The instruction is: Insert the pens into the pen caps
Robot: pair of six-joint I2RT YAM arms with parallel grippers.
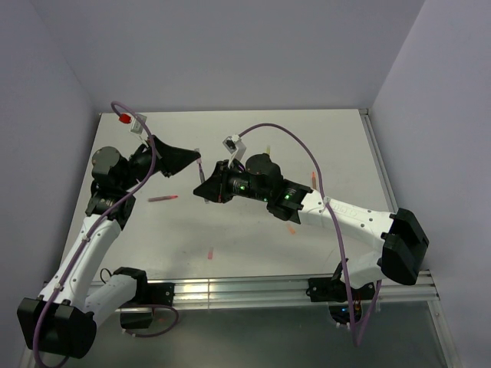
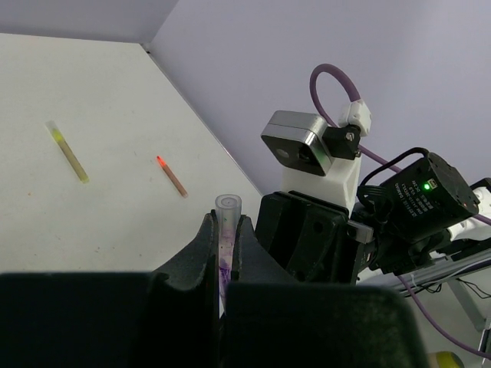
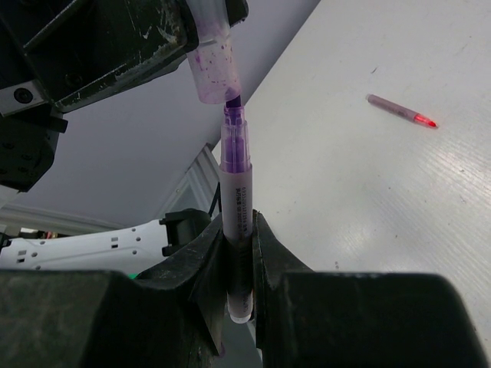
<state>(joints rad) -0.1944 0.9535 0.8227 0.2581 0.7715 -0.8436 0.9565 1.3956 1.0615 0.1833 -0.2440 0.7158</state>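
Where the two arms meet above the left-middle of the table [image 1: 322,138], the right gripper [image 3: 239,228] is closed tight on the lower barrel of the purple pen [image 3: 236,169]. The pen's long axis runs across the fingers, and its dark tip points toward the left gripper. That tip sits right at the mouth of the pale purple cap [image 3: 211,73], with the barrel outside it. The left gripper [image 2: 228,234] is fully closed on the cap, pinching its body so that the open end faces the pen. Pen and cap lie nearly in one line, the cap tilted slightly off it. The meeting point is raised off the tabletop, well apart from the back wall [image 1: 230,54] and the near rail [image 1: 230,291]. The pink-red pen [image 1: 163,198] lies flat on the table near it, to the left. The top view shows pen and cap as a thin piece between the two grippers, and only the right wrist view shows the tip at the mouth. The left wrist view shows the yellow pen [image 2: 67,152] and the orange-red pen [image 2: 172,175], lying flat and well apart on open table beyond the cap.
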